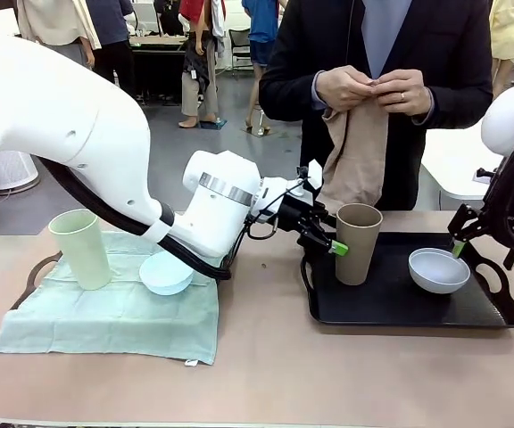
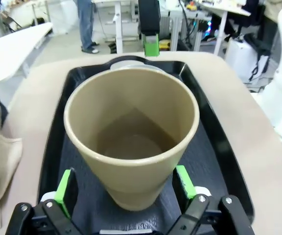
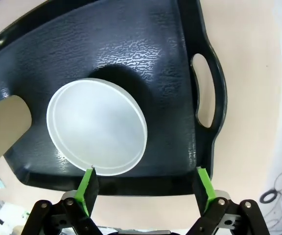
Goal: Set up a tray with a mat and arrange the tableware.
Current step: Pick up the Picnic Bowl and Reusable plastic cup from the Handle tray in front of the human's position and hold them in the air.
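Across the desk (image 1: 266,374) up front, the brown-tan cup (image 1: 358,242) and white bowl (image 1: 438,270) sit on the black tray (image 1: 400,303). At 9 o'clock, green cup (image 1: 80,248) and blue bowl (image 1: 166,272) wait on a mat (image 1: 114,316).

Left wrist: left end effector (image 2: 126,188) spread wide around the cup, apparently not gripping.

Right wrist: right end effector (image 3: 146,188) open, empty, over the bowl's 6 o'clock rim.

Roughly halfway, I'd say.

You have a beige table (image 1: 266,374) carrying two things directly: a black tray (image 1: 391,308) on your right side and a brown-handled tray under a pale green mat (image 1: 114,321) on your left, well apart.
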Available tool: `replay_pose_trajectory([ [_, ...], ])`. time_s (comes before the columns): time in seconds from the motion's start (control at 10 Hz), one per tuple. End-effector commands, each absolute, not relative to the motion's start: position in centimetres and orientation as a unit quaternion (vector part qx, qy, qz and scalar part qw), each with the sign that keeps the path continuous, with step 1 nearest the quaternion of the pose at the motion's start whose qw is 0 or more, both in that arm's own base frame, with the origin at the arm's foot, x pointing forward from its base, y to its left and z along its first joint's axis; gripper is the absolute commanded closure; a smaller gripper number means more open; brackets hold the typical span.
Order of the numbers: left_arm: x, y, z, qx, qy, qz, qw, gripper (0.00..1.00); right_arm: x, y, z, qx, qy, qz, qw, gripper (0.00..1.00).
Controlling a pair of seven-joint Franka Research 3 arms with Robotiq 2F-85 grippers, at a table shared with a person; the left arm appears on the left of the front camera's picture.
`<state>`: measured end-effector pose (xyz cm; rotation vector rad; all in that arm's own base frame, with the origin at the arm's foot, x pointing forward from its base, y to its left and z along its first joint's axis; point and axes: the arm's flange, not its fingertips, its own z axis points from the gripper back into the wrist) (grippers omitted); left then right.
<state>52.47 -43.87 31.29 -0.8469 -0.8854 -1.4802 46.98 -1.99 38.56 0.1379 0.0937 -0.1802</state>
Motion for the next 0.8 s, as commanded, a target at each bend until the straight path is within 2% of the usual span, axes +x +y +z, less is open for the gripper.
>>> replay_pose_trajectory([
  [0.0, 53.2, -45.7, 30.5, -0.361, -0.367, -0.636, 0.575, 0.0, 47.3, -2.1, 36.8, 0.078, 0.028, -0.072, 0.994, 0.0],
  [0.3, 53.4, -46.6, 30.0, -0.368, -0.362, -0.641, 0.568, 0.0, 48.6, -1.9, 35.6, 0.091, -0.017, -0.047, 0.995, 0.0],
  [0.4, 52.5, -45.8, 29.6, -0.368, -0.37, -0.638, 0.565, 0.0, 48.3, -1.7, 36.4, 0.134, -0.003, -0.061, 0.989, 0.0],
  [0.5, 52.5, -45.8, 29.6, -0.368, -0.37, -0.638, 0.565, 0.0, 48.4, -2.1, 36.5, 0.07, 0.009, -0.06, 0.996, 0.0],
  [0.7, 52.8, -46.1, 29.5, -0.368, -0.369, -0.641, 0.564, 0.0, 48.7, -1.9, 36.5, 0.091, 0.001, -0.061, 0.994, 0.0],
])
